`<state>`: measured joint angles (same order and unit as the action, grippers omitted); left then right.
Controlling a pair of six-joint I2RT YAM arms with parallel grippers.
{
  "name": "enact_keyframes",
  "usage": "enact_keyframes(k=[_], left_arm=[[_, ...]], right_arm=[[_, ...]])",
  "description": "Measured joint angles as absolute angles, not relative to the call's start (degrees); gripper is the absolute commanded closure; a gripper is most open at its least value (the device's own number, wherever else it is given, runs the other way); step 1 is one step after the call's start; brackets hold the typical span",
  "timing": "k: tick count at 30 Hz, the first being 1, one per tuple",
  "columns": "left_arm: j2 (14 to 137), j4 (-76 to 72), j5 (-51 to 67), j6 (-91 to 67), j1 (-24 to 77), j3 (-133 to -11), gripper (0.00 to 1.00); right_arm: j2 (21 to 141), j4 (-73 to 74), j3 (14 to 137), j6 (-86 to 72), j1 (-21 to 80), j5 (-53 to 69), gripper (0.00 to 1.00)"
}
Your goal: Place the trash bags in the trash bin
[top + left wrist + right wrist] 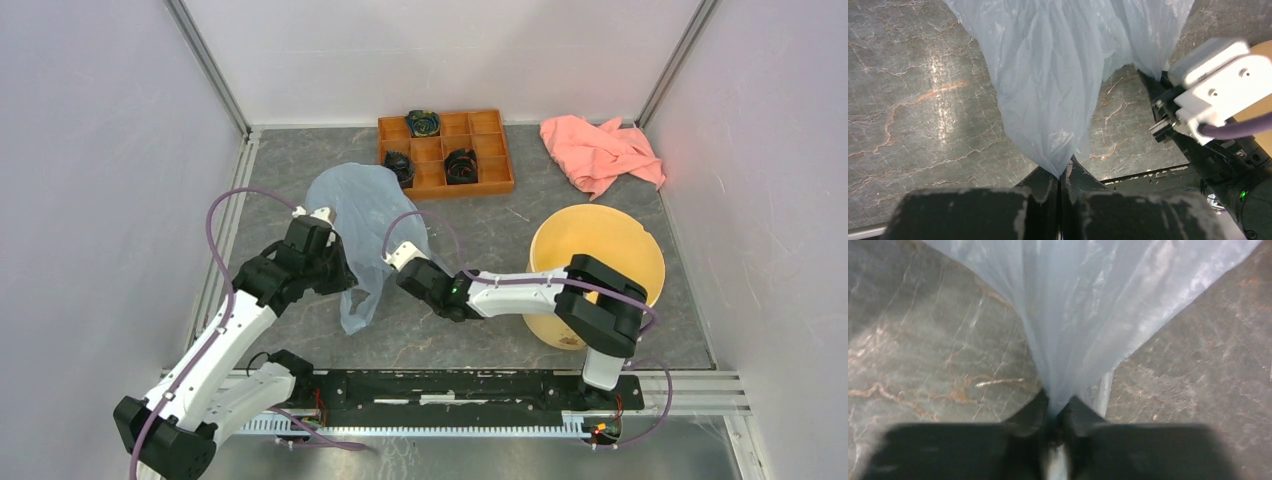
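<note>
While the trash bag (365,205) stretches between the two arms over the grey table (500,230), the left gripper (1061,176) has its fingers pressed together on a gathered tip of the plastic, which fans out wide away from it. The right gripper (1055,410) likewise pinches a bunched fold of the same bag, at the sheet's right edge. The trash bin (600,250) stands to the right of both grippers, beside the right arm and apart from the bag.

I log one compartmented orange-brown wooden tray (488,150) at the back, with three dark coiled bundles (461,166) in separate compartments. One crumpled salmon-pink cloth (598,152) lies to its right.
</note>
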<state>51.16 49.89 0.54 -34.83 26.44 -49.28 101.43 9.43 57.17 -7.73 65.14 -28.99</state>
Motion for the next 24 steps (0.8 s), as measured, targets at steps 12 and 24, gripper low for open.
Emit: enact_keyframes(k=[12, 24], left_arm=[[82.43, 57.23, -21.54, -27.59, 26.37, -92.38, 0.98], [40.58, 26.74, -9.39, -20.47, 26.55, -85.43, 0.98]], right_arm=[[101.65, 19.11, 98.52, -0.43, 51.79, -25.02, 0.99], [69.63, -6.39, 81.14, 16.38, 63.88, -23.79, 1.00]])
